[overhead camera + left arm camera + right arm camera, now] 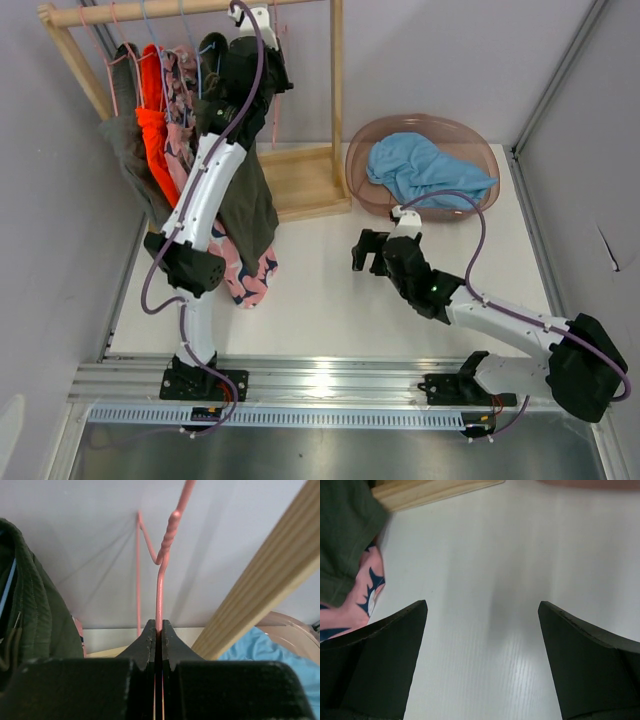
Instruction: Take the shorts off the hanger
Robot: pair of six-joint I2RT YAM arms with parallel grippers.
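While left hand (pixel 158 630) clamps thin pink wire hanger (pixel 160 580) tight, likely steadying it, right hand (pixel 481 604) gapes wide, empty, over white table (pixel 520 555). Soft light blue shorts (pixel 425 170) in translucent pink basket (pixel 360 140); dark olive green shorts (pixel 250 205) hang on rack.

The widest free room is the bare white table (pixel 320 300) in front of the wooden rack (pixel 338 90), where the right gripper (pixel 368 260) hangs with jaws spread wide and nothing between them. To its left the olive shorts (pixel 250 205) and floral shorts (pixel 252 278) drape low and close off that side; the basket (pixel 365 145) bars the far right corner. On the rail the orange shorts (pixel 152 135) and their neighbours crowd together with the left arm (pixel 205 185) crossing before them; the left gripper (pixel 159 630), clamped on the pink hanger (pixel 160 585), sits beside the rack's post (pixel 265 580), seemingly with little gap
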